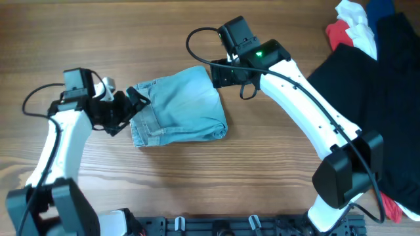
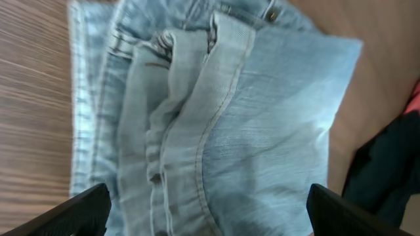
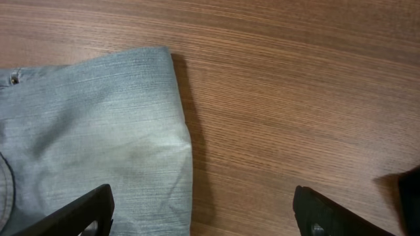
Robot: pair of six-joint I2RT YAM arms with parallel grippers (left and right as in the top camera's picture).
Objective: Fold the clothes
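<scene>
Light blue shorts [image 1: 184, 105], brown woodgrain table [image 1: 197, 187]

1. The tabletop [image 1: 197, 190] is brown wood, with its grain running from the left edge to the right edge.
2. The denim shorts [image 1: 180, 105] lie flat on the wood left of the middle, well away from every edge. They are folded into a compact, roughly square bundle. The side toward the right edge is a smooth fold, and stacked seamed layers show toward the left edge.
3. A black garment [image 1: 374, 78] is spread along the right edge, well apart from the shorts.
4. A red garment [image 1: 338, 36] and a white garment [image 1: 357, 23] are bunched at the far right corner, touching the black garment.
5. A scrap of red cloth [image 1: 394, 210] shows at the near right corner beside the black garment.
6. A black rail [image 1: 230, 226] runs along the near edge.
</scene>
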